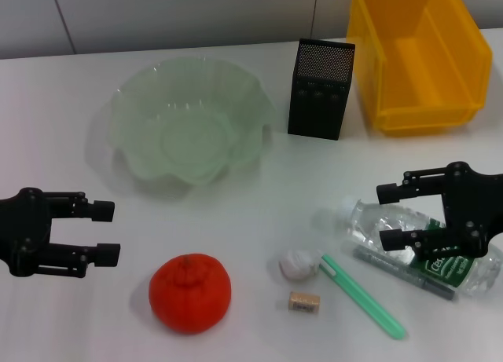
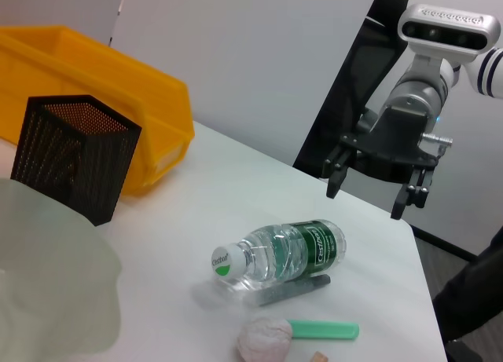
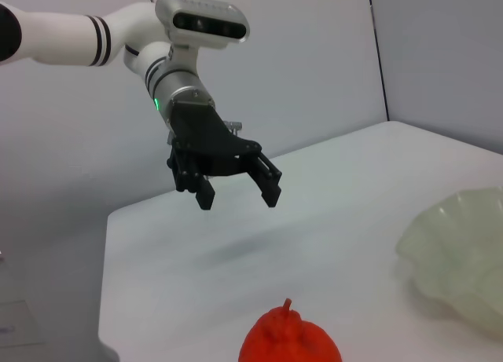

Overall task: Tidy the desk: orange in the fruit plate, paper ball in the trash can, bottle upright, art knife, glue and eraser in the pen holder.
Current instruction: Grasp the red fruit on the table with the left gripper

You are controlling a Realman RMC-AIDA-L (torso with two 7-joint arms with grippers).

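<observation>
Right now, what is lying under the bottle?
A grey pen-like tool lies against the underside of the bottle, which lies on its side below the open right gripper. The bottle covers part of the tool.

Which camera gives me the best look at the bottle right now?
Left wrist view: the bottle lies on its side in full sight, cap and label clear. The head view shows it partly behind the open right gripper hovering over it. The right wrist view does not show it.
</observation>
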